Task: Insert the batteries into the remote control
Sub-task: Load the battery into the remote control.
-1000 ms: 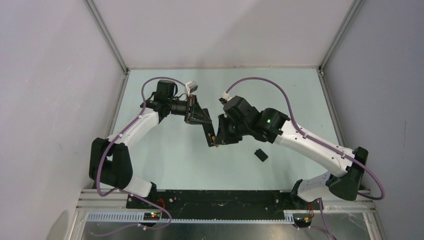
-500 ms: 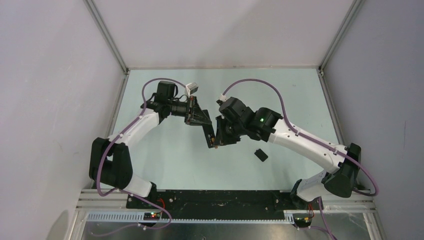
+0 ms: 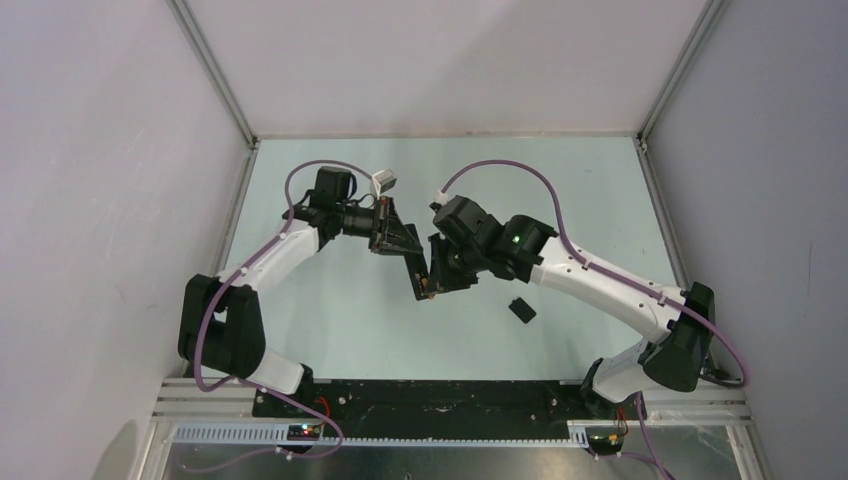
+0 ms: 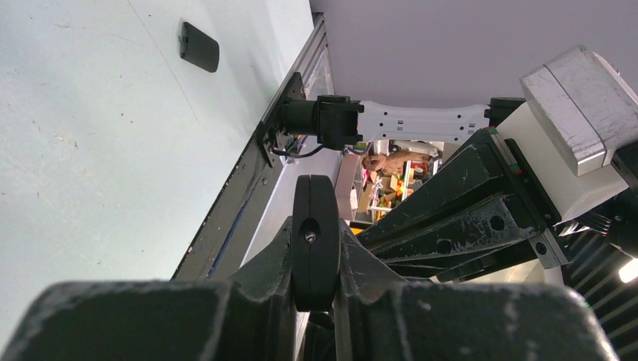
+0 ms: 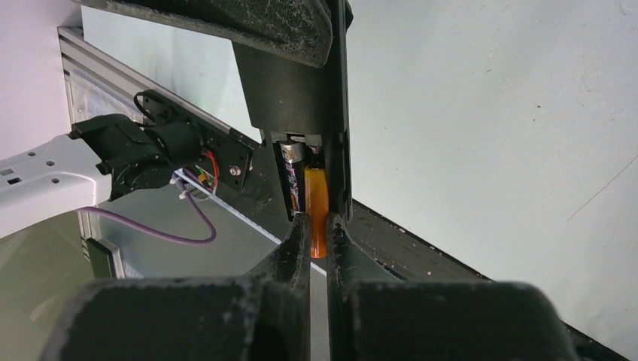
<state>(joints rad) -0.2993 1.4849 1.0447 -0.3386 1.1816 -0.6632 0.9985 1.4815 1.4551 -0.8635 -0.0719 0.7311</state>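
Observation:
My left gripper (image 3: 412, 252) is shut on the slim black remote control (image 3: 419, 270) and holds it above the table; in the left wrist view its rounded end (image 4: 315, 241) sits clamped between the fingers. My right gripper (image 3: 437, 280) is shut on the orange battery (image 5: 317, 210), whose upper end lies in the remote's open compartment (image 5: 308, 162). The dark battery with a pale tip (image 5: 292, 177) lies in the compartment beside it. Only the right gripper is at the remote's near end in the top view.
The small black squarish cover piece (image 3: 521, 310) lies on the pale green table right of the grippers; it also shows in the left wrist view (image 4: 198, 47). Grey walls and aluminium rails (image 3: 215, 75) enclose the table. A black rail (image 3: 440, 395) runs along the near edge.
The right arm has shifted a little to the left, and its gripper has dipped slightly. The left arm and the remote have barely moved.

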